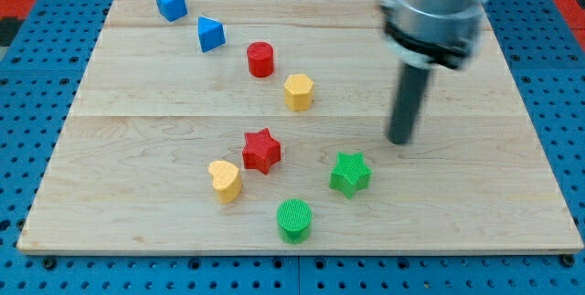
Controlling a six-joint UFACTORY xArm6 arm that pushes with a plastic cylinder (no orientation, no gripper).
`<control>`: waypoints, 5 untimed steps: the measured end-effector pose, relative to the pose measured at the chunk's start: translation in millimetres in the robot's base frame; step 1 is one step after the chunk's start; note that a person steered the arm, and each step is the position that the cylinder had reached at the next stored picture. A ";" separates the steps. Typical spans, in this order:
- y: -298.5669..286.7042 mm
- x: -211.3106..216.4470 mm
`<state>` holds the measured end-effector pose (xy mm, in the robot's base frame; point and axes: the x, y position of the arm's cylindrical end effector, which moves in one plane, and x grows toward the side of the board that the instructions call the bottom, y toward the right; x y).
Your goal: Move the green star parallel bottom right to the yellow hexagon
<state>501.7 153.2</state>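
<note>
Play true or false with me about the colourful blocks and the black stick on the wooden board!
1. My tip touches the green star. False: it stands apart, up and to the view's right of it.
2. The red star lies below the yellow hexagon. True.
3. The green cylinder sits nearest the view's top. False: it is nearest the bottom.
4. Two blue blocks sit at the view's upper left. True.

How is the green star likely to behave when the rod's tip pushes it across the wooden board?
The green star looks squat and flat-bottomed, so it will probably slide rather than tip or roll. Its points may make it rotate if my tip, now just up and right of it, pushes off-centre. It appears rigid, probably light plastic, so the smooth board should offer little resistance.
</note>
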 end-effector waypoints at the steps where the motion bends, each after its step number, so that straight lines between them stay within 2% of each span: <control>1: 7.3 65.7; 2: -35.0 98.5; 4: -97.3 62.5; 5: -100.6 42.8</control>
<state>544.5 52.6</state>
